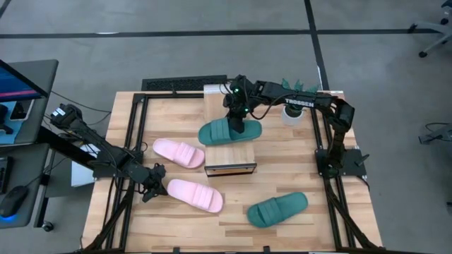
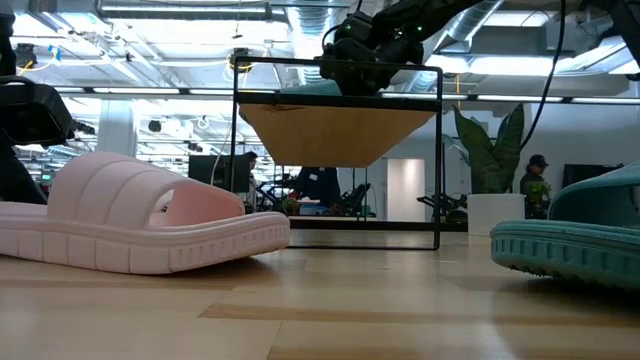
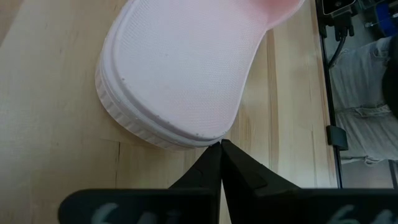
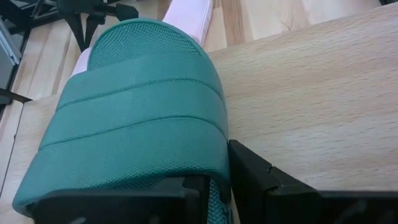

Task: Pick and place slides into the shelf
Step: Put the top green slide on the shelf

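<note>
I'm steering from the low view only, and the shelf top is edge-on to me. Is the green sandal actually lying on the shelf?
Observer: Yes. From above, the green sandal lies crosswise on the shelf, with one end poking past the plank's edge on the left arm's side.
Operator: Where is the right pincer?
Observer: The right pincer is at that sandal's strap, over the plank.
Operator: And the left arm?
Observer: The left pincer is shut and low over the table, its tips right at one end of the pink sandal nearest it. I cannot tell whether they touch.
</note>
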You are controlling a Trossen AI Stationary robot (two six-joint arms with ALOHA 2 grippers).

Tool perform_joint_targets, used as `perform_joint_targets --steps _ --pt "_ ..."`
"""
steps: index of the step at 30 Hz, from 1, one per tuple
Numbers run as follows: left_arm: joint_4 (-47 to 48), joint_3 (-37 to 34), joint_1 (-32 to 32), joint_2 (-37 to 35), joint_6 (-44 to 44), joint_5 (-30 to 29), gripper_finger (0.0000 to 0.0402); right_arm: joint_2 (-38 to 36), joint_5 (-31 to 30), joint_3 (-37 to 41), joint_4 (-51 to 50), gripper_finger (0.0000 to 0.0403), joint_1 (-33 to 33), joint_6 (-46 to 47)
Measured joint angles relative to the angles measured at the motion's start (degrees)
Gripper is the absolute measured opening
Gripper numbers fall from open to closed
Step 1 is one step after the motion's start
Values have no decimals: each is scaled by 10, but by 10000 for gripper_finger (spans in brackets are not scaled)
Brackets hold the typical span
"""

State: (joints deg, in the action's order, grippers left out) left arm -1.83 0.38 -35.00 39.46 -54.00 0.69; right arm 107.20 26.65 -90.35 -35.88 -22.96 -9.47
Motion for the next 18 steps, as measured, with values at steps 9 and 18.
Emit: perform_joint_targets --steps 9,18 --pt "0 0 0 0 0 0 0 0 0 0 -3 70 1 -5" --pt "0 0 0 0 0 0 0 0 -12 0 -3 121 0 -15"
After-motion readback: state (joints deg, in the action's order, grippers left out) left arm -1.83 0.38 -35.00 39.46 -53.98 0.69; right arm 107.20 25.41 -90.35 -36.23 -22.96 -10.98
